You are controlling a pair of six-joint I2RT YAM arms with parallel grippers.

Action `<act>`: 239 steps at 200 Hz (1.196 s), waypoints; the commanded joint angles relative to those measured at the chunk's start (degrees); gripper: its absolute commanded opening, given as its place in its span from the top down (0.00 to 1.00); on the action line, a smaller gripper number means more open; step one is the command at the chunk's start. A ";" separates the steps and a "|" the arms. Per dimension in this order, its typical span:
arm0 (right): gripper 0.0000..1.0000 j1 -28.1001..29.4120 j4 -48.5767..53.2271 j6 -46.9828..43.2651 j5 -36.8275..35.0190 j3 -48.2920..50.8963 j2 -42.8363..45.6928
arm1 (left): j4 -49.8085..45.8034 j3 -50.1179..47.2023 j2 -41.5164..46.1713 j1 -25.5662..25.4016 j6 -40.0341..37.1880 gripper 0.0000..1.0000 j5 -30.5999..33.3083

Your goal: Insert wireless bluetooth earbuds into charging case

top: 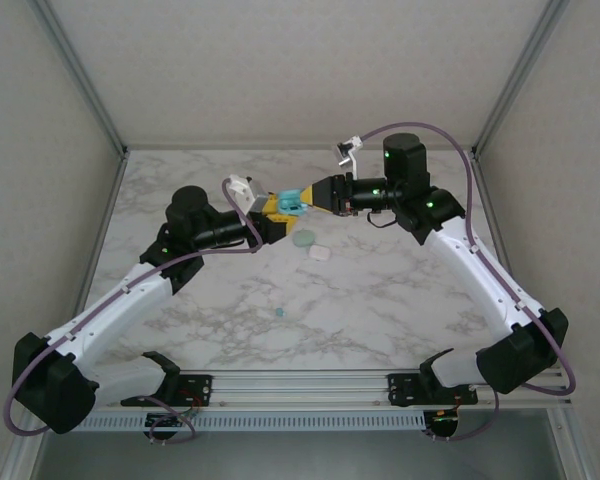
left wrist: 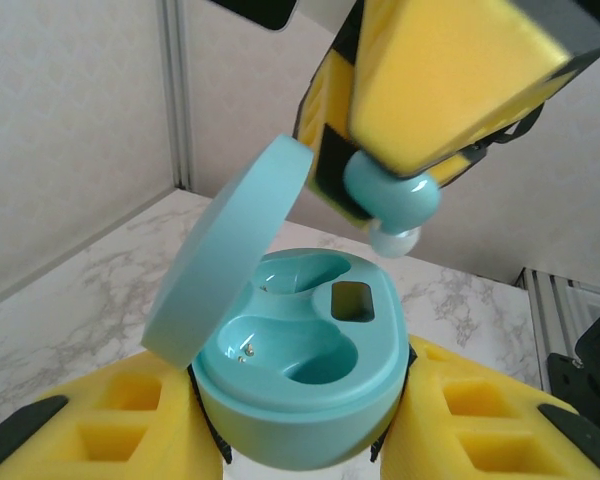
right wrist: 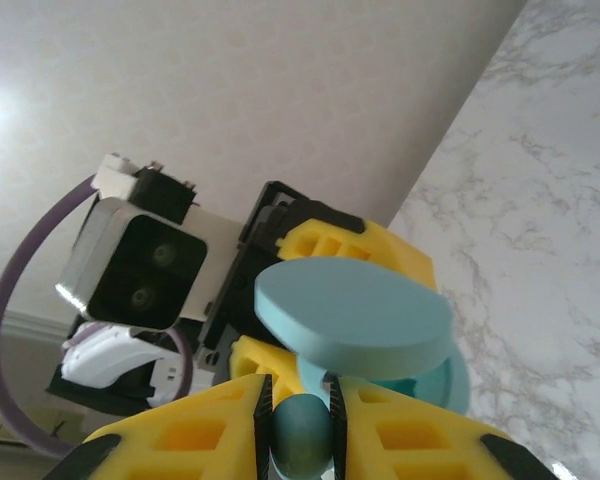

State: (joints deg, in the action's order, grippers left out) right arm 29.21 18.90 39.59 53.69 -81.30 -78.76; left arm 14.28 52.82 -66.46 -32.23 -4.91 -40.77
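My left gripper [top: 277,207] [left wrist: 300,445] is shut on the body of a teal charging case [top: 292,201] [left wrist: 300,385], held above the table with its lid [left wrist: 230,250] [right wrist: 350,315] hinged open. Both sockets in the case are empty. My right gripper [top: 316,194] [right wrist: 302,430] is shut on a teal earbud [left wrist: 390,193] [right wrist: 302,442] with a white tip. It holds the bud just above the case's far right side, apart from it. Another tiny teal earbud [top: 279,312] lies on the marble nearer the arm bases.
A pale green case [top: 303,238] and a white case [top: 320,253] lie on the table just below the grippers. Grey walls close in the marble table [top: 380,300] at the back and sides. The left wrist's camera [right wrist: 130,265] faces my right wrist closely.
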 commanded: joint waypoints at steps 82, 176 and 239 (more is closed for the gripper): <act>0.76 1.21 4.12 -4.70 -3.39 -4.43 -1.70 | 0.61 1.76 0.18 -1.02 -2.65 0.72 -2.57; 0.76 1.98 -2.86 5.58 0.46 -4.72 -3.38 | -0.74 2.38 -0.35 -1.35 -5.05 0.71 -0.34; 0.76 1.90 2.74 3.87 0.98 -7.72 -5.15 | -1.34 2.29 0.16 -1.43 -5.67 0.71 0.10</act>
State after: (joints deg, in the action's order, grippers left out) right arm 30.33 20.95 44.23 53.63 -86.26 -83.26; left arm 13.30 53.15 -66.46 -32.60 -9.23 -39.70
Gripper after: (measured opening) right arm 0.235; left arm 0.371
